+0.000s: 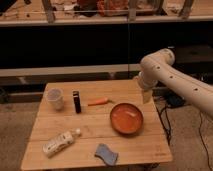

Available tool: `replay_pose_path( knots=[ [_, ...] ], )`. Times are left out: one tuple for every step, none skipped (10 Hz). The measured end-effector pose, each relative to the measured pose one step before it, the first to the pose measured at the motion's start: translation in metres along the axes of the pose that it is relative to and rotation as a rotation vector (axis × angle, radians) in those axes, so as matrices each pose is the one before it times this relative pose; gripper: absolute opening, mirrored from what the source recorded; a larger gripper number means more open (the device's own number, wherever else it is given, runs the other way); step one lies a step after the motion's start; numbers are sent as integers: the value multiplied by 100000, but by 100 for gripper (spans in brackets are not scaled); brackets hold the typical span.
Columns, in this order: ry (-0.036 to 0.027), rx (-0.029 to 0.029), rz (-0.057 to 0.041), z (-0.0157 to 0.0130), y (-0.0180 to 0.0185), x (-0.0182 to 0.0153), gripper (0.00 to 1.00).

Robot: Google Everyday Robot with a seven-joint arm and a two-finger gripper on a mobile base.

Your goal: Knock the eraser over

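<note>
The eraser (76, 101) is a small slim black block standing upright on the wooden table (95, 137), just right of the clear plastic cup (55, 98). My white arm reaches in from the right. My gripper (145, 95) hangs at the arm's end above the table's far right edge, beyond the orange bowl (126, 118). It is well to the right of the eraser and apart from it.
A thin orange stick (98, 102) lies between the eraser and the bowl. A white bottle (60, 142) lies on its side at the front left. A blue-grey cloth piece (106, 154) lies at the front edge. Dark shelving stands behind the table.
</note>
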Motion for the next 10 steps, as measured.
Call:
replay_pose_path(
  knots=[
    [-279,293,-1069,110,-440,-302,80],
    [-196,98,-743,105,-221,-228,80],
    [-40,216,-507,42,-137,-30,80],
    [32,249,-411,47,-124,110,80],
    [-224,182,-760,154,-282,-161,80],
    [-138,285,-837,64,-357,-247,80],
    [-250,186,-839,143,-328,-295,80],
    [-157,241,-591,70,-212,-122,80],
    [-15,215,-461,70,-127,24,80],
    [-26,160,-498,77,-139,-7,80]
  ],
)
